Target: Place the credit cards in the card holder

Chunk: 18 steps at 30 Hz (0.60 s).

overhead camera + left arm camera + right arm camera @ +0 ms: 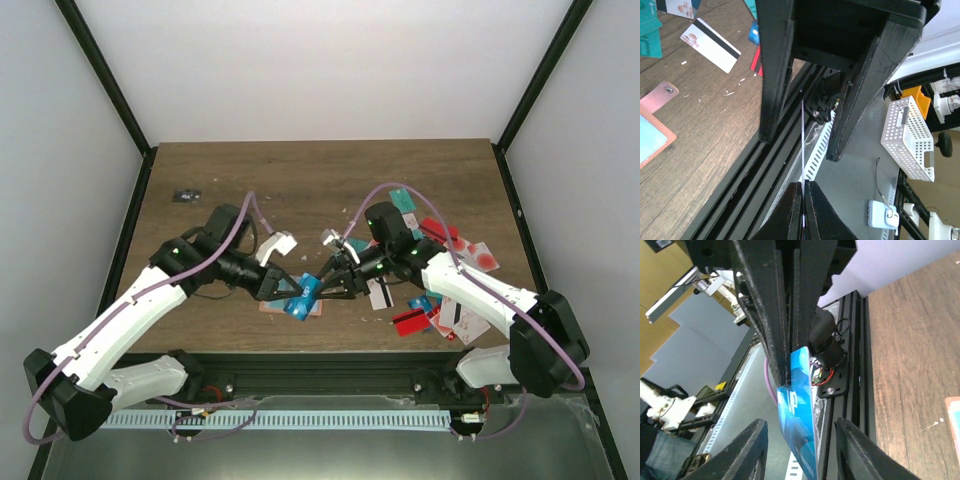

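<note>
top view: i see the left gripper (297, 293) near the middle of the table (300, 190), clamped tight on a blue card (302, 297) held tilted high above the card holder (272, 308), which lies flat close to the near edge. the right gripper (322, 283) faces it from the other side, right at the card. the other cards (440, 300) are scattered on the right half of the table (red, teal and white ones with a black stripe, some overlapping).

left wrist view: my own 2 fingertips (792, 210) press together on the card, which shows here only as a thin pale line, edge-on. beyond it, the right arm's 2 fingers (774, 75) stand wide apart, 1 on either side of that line and touching nothing. the open holder sits at the left edge, its tab (662, 95) pointing up the frame, with a striped white card (710, 44) further off.

right wrist view: the right fingers (752, 450) are spread wide with the blue card between them, clear of both. the left arm's fingers pinch the card's upper end.
</note>
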Each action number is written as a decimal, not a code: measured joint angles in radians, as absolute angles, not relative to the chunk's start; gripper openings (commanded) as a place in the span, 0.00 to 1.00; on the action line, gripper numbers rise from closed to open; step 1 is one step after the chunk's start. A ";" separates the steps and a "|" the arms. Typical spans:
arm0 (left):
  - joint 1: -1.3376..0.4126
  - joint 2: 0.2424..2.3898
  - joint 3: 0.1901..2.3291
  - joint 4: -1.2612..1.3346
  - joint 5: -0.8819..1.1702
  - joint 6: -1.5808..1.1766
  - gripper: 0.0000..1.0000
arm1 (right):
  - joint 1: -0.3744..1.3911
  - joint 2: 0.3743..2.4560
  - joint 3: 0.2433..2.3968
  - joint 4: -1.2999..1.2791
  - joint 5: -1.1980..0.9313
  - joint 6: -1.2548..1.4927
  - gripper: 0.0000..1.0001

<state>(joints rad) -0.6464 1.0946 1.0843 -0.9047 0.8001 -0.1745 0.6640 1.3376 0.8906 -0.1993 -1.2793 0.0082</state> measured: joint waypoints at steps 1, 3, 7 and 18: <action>-0.648 1.096 1.084 -0.904 0.791 -0.181 0.04 | 0.664 1.338 0.891 -0.201 -1.263 0.002 0.49; -0.648 1.101 1.084 -0.902 0.775 -0.191 0.04 | 0.664 1.338 0.891 -0.212 -1.228 0.005 0.50; -0.638 1.130 1.082 -0.902 0.737 -0.213 0.04 | 0.664 1.344 0.891 -0.236 -1.145 0.026 0.50; -0.516 1.274 1.011 -0.893 0.665 -0.248 0.04 | 0.658 1.332 0.705 -0.114 -0.759 0.379 0.45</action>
<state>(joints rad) -0.5159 1.2739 1.0111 -0.8928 0.6647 -0.2478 0.6582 1.3323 0.7052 -0.1139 -0.7593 0.3794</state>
